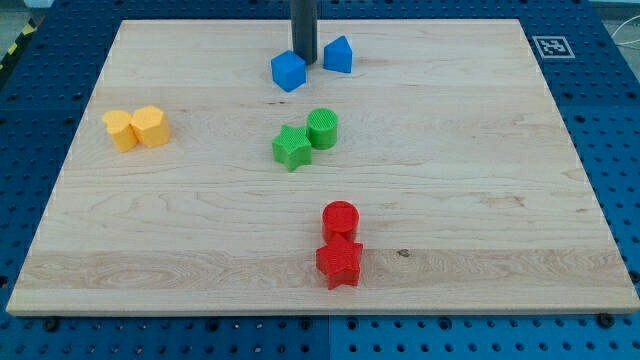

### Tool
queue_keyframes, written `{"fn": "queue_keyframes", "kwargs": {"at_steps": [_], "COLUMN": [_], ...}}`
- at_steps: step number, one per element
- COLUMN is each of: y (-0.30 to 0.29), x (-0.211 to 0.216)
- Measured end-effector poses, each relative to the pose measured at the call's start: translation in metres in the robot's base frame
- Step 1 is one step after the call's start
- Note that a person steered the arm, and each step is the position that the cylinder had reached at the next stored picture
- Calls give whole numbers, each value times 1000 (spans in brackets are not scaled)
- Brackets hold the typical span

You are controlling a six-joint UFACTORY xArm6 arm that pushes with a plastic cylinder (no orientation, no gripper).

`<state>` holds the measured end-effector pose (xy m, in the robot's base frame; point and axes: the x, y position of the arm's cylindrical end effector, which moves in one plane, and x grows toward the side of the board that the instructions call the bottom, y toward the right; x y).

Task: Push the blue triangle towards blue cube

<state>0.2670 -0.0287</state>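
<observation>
- Standing between the blue cube point(288, 71) and blue triangle point(338, 55), near the view's top, my tip point(304, 63) grasps nothing.
- I should circle to the triangle's right side, then push left gently.

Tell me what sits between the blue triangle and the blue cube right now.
Only my tip does. The rod comes down into the narrow gap between the blue cube, on the view's left, and the blue triangle, on the view's right. No other block lies between them; the green pair sits lower in the view, clear of that line.
</observation>
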Motion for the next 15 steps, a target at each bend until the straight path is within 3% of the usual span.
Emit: {"fn": "queue_keyframes", "kwargs": {"at_steps": [3, 4, 7, 9, 10, 12, 15], "y": [21, 29, 75, 80, 80, 75, 72], "x": [-69, -72, -53, -11, -9, -44, -16]}}
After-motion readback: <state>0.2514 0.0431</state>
